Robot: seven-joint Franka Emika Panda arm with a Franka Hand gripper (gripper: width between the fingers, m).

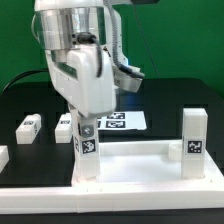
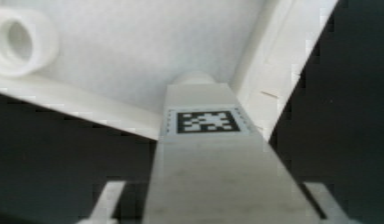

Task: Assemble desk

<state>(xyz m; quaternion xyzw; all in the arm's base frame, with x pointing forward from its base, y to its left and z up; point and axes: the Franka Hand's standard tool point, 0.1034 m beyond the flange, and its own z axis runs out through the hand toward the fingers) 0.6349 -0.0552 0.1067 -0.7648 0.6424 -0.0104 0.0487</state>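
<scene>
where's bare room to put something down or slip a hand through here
Bare black table between the marker board and the upright leg on the exterior view's right. The tabletop is bare between both upright legs. Crowded: the exterior view's left, with loose legs and the claw at the other upright leg.

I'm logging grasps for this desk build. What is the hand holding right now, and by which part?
The hand holds a square leg post by its upper end, fingers on opposite sides.
</scene>
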